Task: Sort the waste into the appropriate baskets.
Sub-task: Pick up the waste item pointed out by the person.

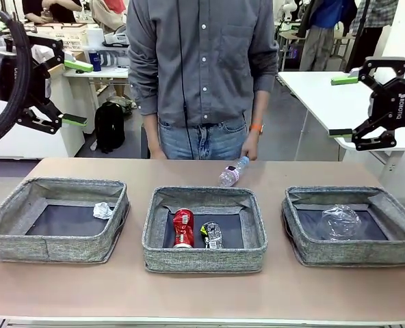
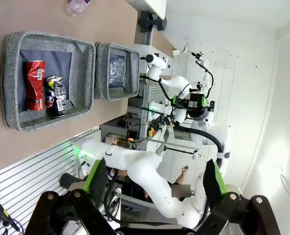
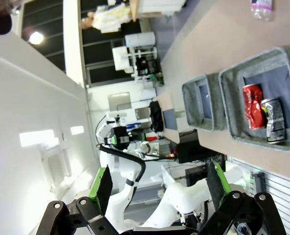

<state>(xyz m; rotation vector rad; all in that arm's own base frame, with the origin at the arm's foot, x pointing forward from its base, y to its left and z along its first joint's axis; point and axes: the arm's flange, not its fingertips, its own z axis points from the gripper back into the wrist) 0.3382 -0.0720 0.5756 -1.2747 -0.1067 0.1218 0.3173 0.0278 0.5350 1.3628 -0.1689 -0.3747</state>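
Note:
Three grey baskets stand in a row. The left basket (image 1: pixel 52 247) holds a crumpled white paper ball (image 1: pixel 102 210). In the middle basket (image 1: pixel 202 260) lie a crushed red can (image 1: pixel 183 227) and a crushed dark can (image 1: pixel 212 234). The right basket (image 1: pixel 353 254) holds crumpled clear plastic wrap (image 1: pixel 341 222). A clear bottle with a pink label (image 1: pixel 232 172) lies on the table behind the middle basket, just below the person's hand (image 1: pixel 249 147). My left gripper (image 1: pixel 76 92) hangs open high at the left. My right gripper (image 1: pixel 343 106) hangs open high at the right. Both are empty.
The person stands at the far edge behind the middle basket. Bare tabletop (image 1: pixel 202 294) runs along the front edge and between the baskets. The left wrist view shows the two cans (image 2: pixel 46 90) and the bottle (image 2: pixel 76 6); the right wrist view shows the cans (image 3: pixel 262 112).

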